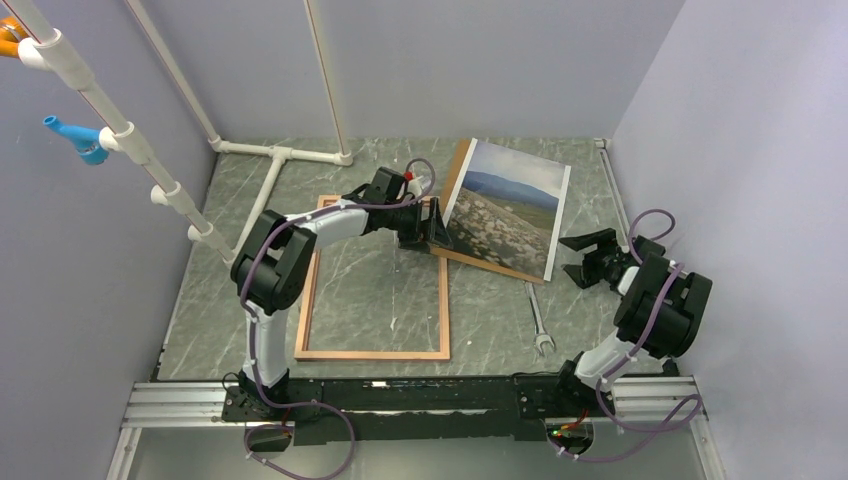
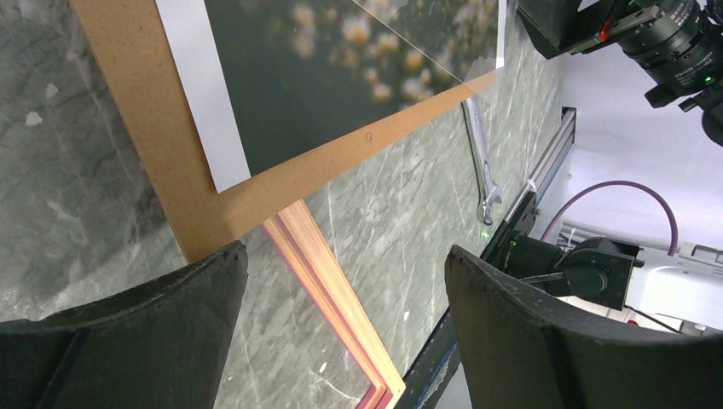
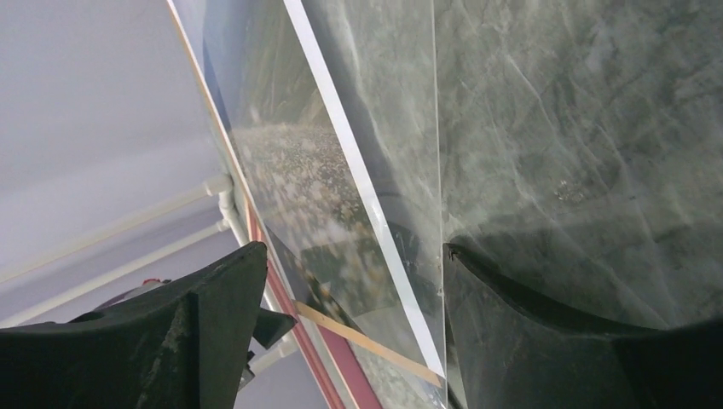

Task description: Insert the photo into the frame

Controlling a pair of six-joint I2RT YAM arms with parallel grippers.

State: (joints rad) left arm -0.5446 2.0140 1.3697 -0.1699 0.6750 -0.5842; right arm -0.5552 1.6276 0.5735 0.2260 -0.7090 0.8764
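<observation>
The photo [image 1: 505, 205], a landscape print with a white border, lies on a brown backing board [image 2: 128, 102] at the back centre-right. The light-wood frame [image 1: 370, 354] lies flat to its left, with nothing inside it. The board's near-left corner overlaps the frame's far-right corner. My left gripper [image 1: 430, 235] is open and empty at that corner, with the board corner and the frame edge [image 2: 332, 281] between its fingers [image 2: 345, 256]. My right gripper [image 1: 578, 258] is open and empty just right of the photo's right edge. Its wrist view shows the photo [image 3: 298, 179] between the fingers [image 3: 354, 251].
A wrench [image 1: 538, 325] lies on the table below the photo's right corner and shows in the left wrist view [image 2: 482, 162]. White pipes [image 1: 270, 155] run along the back left. Walls close the left, back and right. A metal rail [image 1: 400, 395] runs along the near edge.
</observation>
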